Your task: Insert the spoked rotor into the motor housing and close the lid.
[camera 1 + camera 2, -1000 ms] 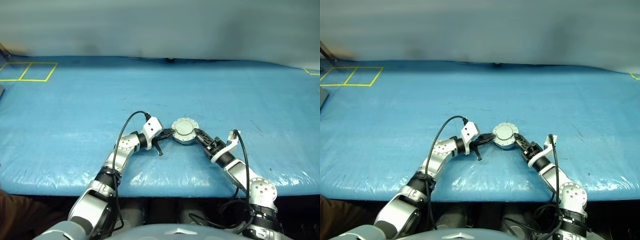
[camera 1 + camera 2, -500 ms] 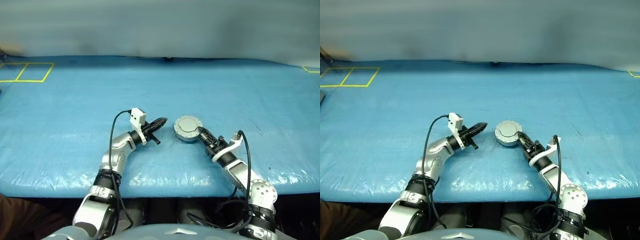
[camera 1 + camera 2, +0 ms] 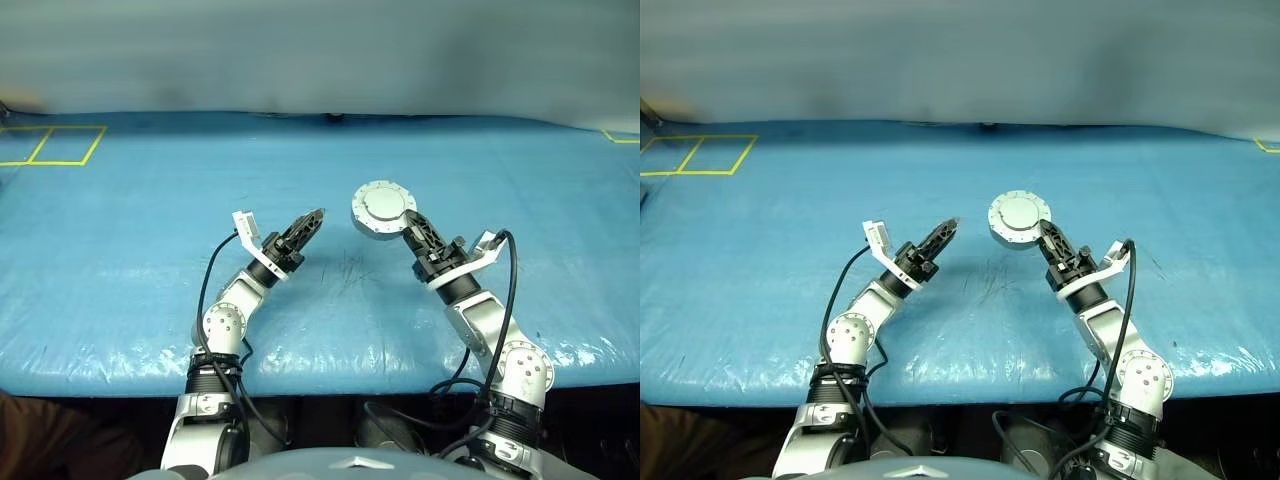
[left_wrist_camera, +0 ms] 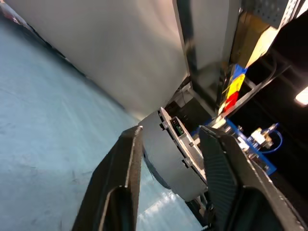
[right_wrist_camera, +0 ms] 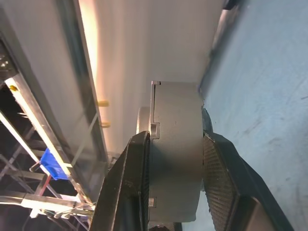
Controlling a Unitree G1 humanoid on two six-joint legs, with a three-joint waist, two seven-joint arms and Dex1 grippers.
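**Closed housing held off the worktop by the right tool**

Head views: the motor housing [image 3: 383, 210], with the lid [image 3: 1019, 214] shut on it and its plain grey face shown, is clamped at its edge by the right tool [image 3: 411, 226] and held clear of the blue worktop [image 3: 120, 240]. The left tool [image 3: 310, 220] is seen beside it, apart from it, with nothing between its parted fingers.

Left wrist view: the two black fingers [image 4: 122, 183] are seen spread, and the housing is framed edge-on beyond them, untouched.

Right wrist view: the housing's grey rim is gripped between the two fingers [image 5: 132, 183], above the blue worktop.
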